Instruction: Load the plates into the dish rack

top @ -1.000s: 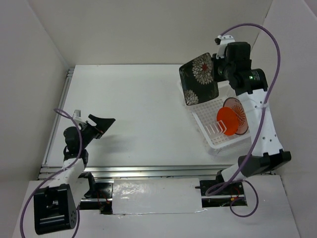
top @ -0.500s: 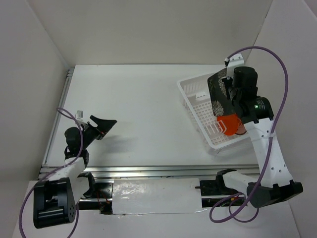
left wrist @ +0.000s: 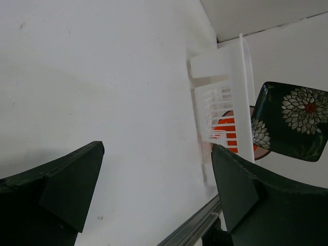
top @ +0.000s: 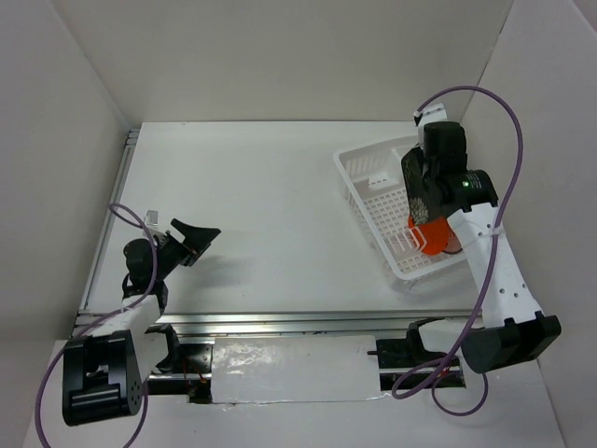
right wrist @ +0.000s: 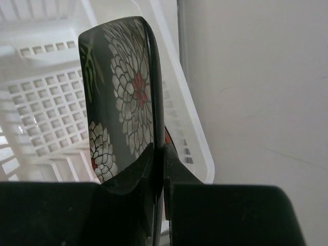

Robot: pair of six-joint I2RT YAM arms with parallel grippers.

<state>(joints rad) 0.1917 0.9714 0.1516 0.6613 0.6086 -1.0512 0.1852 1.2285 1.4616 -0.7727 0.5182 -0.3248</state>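
Over the white dish rack (top: 371,191) at the right of the table (top: 261,187), the right gripper (right wrist: 158,154) holds the dark floral plate (right wrist: 123,92) on edge, jaws pinched on its rim. An orange plate (top: 432,235) already stands inside. Next it likely needs lowering into a free slot. The left gripper (top: 193,233) idles apart, jaws wide, empty.

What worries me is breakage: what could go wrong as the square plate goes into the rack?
The right fingers pinch only one edge of the upright square plate, so it may pivot or slip. Lowered, it could strike the orange plate or catch the dish rack wall.
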